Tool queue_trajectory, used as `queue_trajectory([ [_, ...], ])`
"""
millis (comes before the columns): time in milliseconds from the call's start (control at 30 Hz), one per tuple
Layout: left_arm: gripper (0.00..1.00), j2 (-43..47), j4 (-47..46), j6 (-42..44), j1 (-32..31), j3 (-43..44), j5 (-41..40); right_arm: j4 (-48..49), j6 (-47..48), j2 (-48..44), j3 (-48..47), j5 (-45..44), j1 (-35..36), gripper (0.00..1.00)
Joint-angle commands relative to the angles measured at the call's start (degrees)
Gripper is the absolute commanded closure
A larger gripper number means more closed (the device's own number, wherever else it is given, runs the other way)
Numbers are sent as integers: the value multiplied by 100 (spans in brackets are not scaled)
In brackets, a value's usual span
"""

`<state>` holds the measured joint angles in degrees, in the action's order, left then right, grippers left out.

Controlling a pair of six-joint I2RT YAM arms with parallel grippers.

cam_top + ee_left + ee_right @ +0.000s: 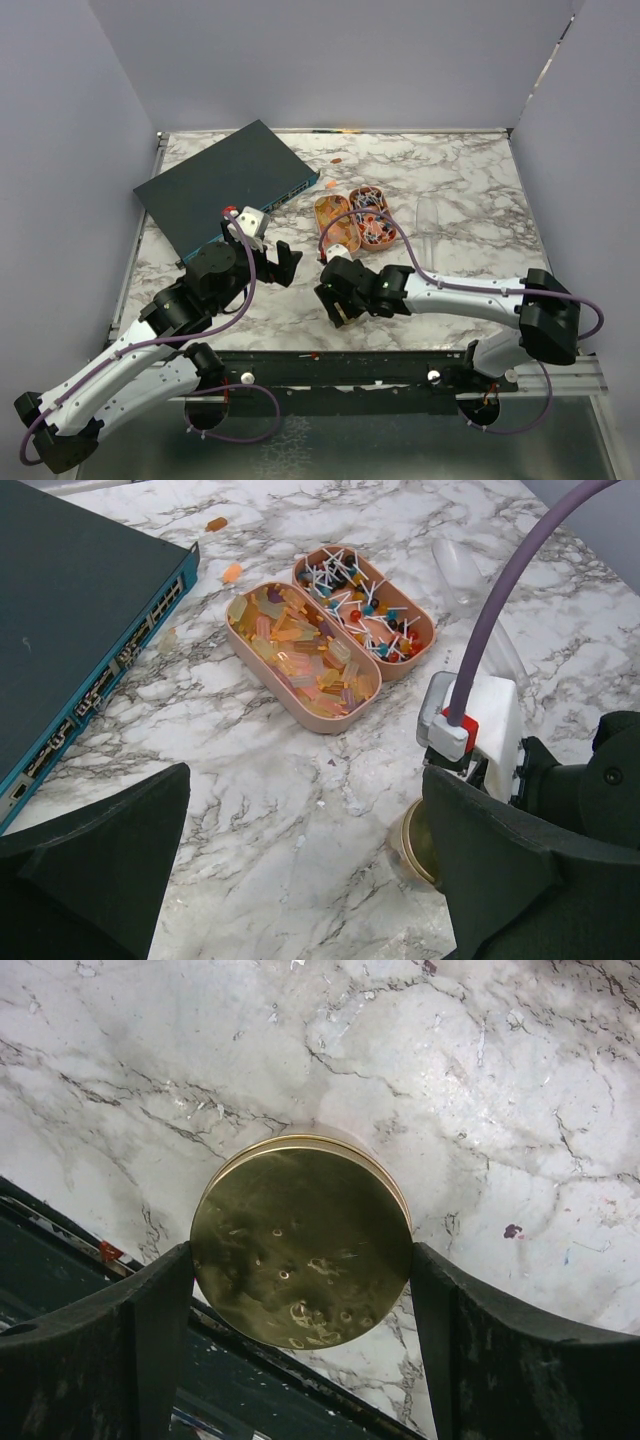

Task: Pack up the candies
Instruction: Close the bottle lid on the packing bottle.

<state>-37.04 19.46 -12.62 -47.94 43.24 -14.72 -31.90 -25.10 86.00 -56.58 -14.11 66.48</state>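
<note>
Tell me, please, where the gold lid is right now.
In the right wrist view the gold lid sits gripped in the right claw, by the table's near edge, short of the two trays.

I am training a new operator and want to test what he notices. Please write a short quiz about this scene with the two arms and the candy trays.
1. True or false: the left hand is shut on a peach tray.
2. What does the right hand grip? A) the round gold lid B) a spoon C) a cup
3. How many peach trays hold candies?
Key: 1 false, it is open and holds nothing; 2 A; 3 two.
</note>
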Motion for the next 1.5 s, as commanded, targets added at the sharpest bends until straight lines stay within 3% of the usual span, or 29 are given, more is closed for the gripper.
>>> queue_trajectory([
  [0,1,-5,48,-35,33,-59,-153,-224,-344,294,565,11,187,57],
  [67,1,-13,53,-33,31,-57,-150,-191,-397,287,597,-26,227,55],
  [600,1,-32,56,-34,31,-61,-183,-239,-433,73,-34,-270,269,0],
  [1267,1,-5,53,-178,32,-51,-152,-167,-343,-849,-291,83,268,0],
  [1467,1,-28,55,-629,32,-93,1,-512,-320,-1205,-306,-428,267,0],
])
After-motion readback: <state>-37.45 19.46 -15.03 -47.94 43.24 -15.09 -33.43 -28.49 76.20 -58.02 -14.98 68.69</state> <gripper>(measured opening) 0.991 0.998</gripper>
